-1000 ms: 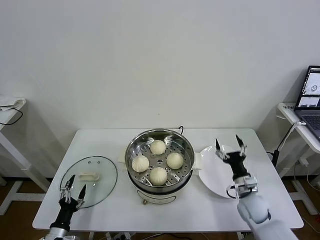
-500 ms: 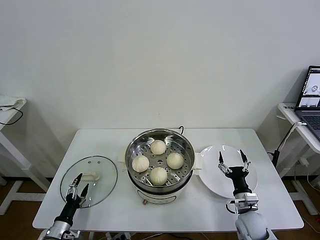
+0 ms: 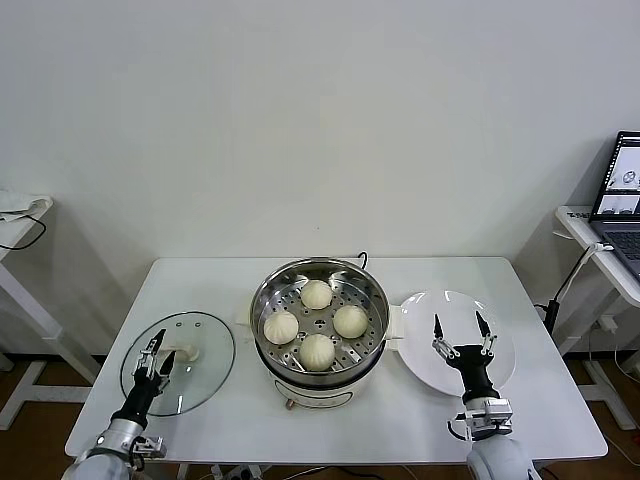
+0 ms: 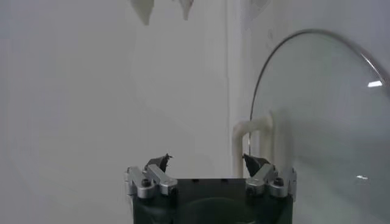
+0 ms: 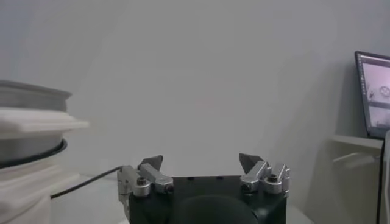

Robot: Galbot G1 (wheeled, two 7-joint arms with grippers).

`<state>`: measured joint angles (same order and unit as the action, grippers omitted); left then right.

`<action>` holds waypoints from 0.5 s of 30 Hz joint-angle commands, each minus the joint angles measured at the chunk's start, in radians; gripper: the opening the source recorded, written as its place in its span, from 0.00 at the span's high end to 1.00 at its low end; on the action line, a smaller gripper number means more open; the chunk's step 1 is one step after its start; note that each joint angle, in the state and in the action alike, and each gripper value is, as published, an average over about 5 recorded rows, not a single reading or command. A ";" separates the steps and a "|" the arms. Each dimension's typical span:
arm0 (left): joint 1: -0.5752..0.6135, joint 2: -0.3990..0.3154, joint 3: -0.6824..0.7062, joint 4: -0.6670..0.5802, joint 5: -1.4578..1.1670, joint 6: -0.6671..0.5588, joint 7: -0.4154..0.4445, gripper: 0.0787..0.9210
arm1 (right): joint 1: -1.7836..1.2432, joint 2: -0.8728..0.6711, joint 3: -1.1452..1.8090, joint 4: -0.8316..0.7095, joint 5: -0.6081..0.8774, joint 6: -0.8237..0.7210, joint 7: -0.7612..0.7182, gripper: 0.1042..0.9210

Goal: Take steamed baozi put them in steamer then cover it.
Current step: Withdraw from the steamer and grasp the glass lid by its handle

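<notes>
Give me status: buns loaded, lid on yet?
Done: four baozi sit on the steamer tray; the white plate is bare. In hand: nothing held; left claw open over the cover by its handle, right claw open above the plate. Left: grip the cover, set it on the steamer.

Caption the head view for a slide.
Four baozi in open steamer; left gripper open at glass lid; right gripper open over plate.

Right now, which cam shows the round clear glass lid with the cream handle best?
Head view: the whole round clear glass lid lies flat on the table, left gripper open over it. Left wrist view shows only part of the rim and handle. Right wrist view shows none.
</notes>
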<state>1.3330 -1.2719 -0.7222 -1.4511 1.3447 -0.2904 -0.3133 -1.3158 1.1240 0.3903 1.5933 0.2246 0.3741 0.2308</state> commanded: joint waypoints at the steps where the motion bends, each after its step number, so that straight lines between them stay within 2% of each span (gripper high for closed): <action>1: -0.069 0.005 0.011 0.058 0.024 0.013 0.016 0.12 | -0.012 0.007 0.009 0.002 -0.006 0.003 -0.001 0.12; 11: -0.105 0.000 0.024 0.099 0.026 0.032 0.031 0.12 | -0.017 0.010 0.009 0.005 -0.013 0.003 0.001 0.12; 15: -0.109 0.002 0.021 0.106 0.023 0.043 0.051 0.16 | -0.014 0.009 0.007 0.014 -0.016 0.001 0.003 0.12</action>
<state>1.2503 -1.2717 -0.7025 -1.3731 1.3631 -0.2626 -0.2867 -1.3286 1.1312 0.3967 1.6030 0.2105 0.3761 0.2329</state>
